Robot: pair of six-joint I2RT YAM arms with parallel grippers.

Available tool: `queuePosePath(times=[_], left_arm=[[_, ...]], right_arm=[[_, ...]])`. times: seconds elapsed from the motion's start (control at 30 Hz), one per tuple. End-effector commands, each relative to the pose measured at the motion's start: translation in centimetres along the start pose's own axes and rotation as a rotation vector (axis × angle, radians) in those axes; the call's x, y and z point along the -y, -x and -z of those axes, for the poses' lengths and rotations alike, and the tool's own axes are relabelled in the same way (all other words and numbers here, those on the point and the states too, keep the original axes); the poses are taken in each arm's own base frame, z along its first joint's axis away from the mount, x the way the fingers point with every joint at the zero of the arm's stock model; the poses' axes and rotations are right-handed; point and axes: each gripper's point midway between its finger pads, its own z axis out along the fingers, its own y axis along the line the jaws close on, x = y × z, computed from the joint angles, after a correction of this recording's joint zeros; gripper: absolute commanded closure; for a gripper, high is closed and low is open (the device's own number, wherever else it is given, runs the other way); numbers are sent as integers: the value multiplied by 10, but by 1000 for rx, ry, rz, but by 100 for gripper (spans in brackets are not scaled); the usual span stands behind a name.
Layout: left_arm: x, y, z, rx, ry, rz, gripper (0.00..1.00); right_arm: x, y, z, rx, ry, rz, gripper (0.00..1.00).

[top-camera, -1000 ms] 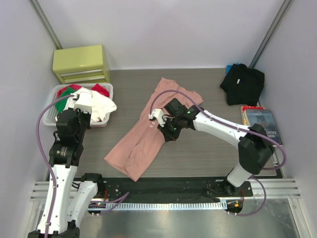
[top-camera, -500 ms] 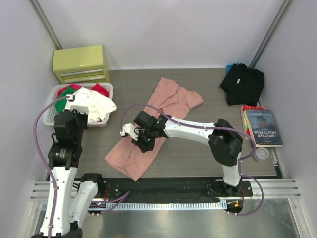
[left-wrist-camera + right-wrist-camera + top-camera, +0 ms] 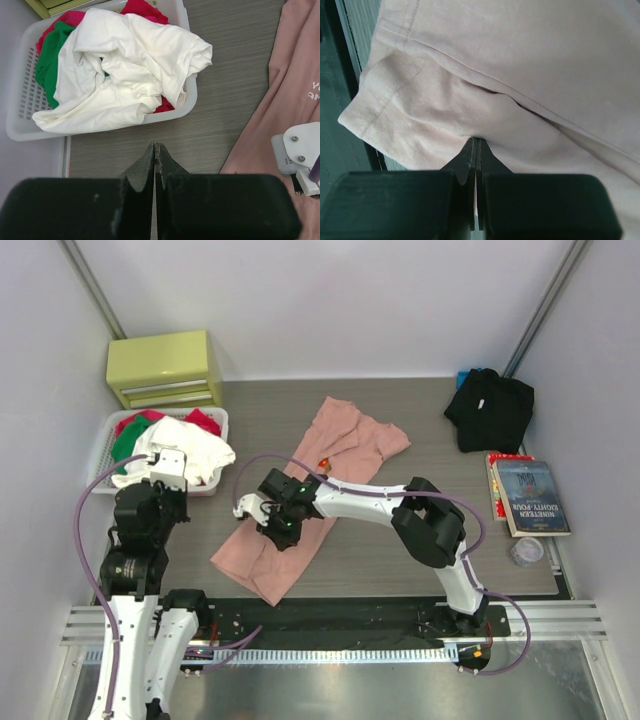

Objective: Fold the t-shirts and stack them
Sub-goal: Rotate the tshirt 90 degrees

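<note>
A salmon-pink t-shirt (image 3: 350, 440) lies spread diagonally across the middle of the table, its lower end near the front edge. My right gripper (image 3: 272, 525) reaches far left over the shirt's lower half. In the right wrist view its fingertips (image 3: 476, 142) are shut on nothing, close to the pink cloth (image 3: 545, 50), with creases running to the tips. A black t-shirt (image 3: 490, 408) sits crumpled at the back right. My left gripper (image 3: 156, 147) is shut on nothing, above bare table between the basket and the pink shirt (image 3: 300, 75).
A white basket (image 3: 105, 455) of white, green and red clothes stands at the left, its rim (image 3: 190, 100) close to my left gripper. Behind it is a yellow-green drawer box (image 3: 165, 368). A book (image 3: 530, 495) and a small clear cup (image 3: 525, 550) lie at the right.
My right arm has swept from the shirt's middle to its lower left part, gripper staying shut. The left arm has dropped slightly toward the front.
</note>
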Motion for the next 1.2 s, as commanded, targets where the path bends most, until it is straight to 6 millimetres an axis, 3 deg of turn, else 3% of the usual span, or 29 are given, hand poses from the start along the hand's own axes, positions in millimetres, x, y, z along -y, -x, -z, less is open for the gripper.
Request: queuePosePath(times=[0.0,0.33,0.53,0.7,1.17], left_arm=[[-4,11,0,27,14,-2,100],[-2,14,-7,28,-2,5,100],[-5,12,-6,21,12,-8,100],[-10,17,-7,26,30,-31,100],[-7,27,-20,35,11,-8,100]], right_arm=[[-9,17,0,53,39,6,99],[-39,-34,-9,-32,166,-65,99],[-45,-62,-13,-98,190,-67,99],[-49,-94,5,-120,234,-142,99],[-29,-129,59,-80,201,-282,99]])
